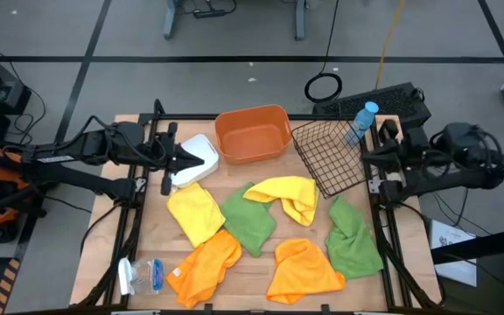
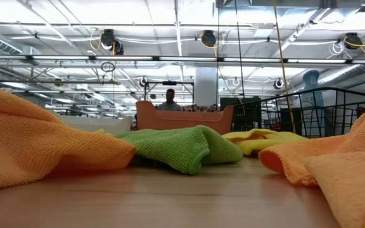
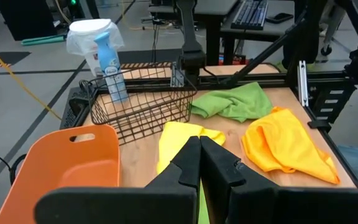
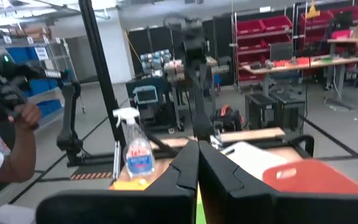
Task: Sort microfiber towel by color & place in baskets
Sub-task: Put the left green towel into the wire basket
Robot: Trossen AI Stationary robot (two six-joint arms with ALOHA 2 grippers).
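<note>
In the high view several microfiber towels lie on the table: two yellow (image 1: 195, 213) (image 1: 289, 198), two green (image 1: 250, 220) (image 1: 353, 238) and two orange (image 1: 206, 264) (image 1: 304, 269). At the far edge stand a white tray (image 1: 198, 157), an orange tub (image 1: 252, 133) and a tilted black wire-mesh basket (image 1: 329, 156). My left gripper (image 1: 177, 159) hovers shut by the white tray. Its wrist view shows the shut fingers (image 3: 199, 148) above a yellow towel (image 3: 178, 138). My right gripper (image 1: 371, 159) moves shut at the table's right edge beside the mesh basket, its fingers (image 4: 197, 150) closed.
A blue-capped light-blue bottle (image 1: 364, 120) stands in the mesh basket. A clear spray bottle stands at the near left corner. The right wrist view shows the spray bottle (image 4: 135, 149) and a person's arm (image 4: 11, 140) beyond the table. Bare wood shows between the towels.
</note>
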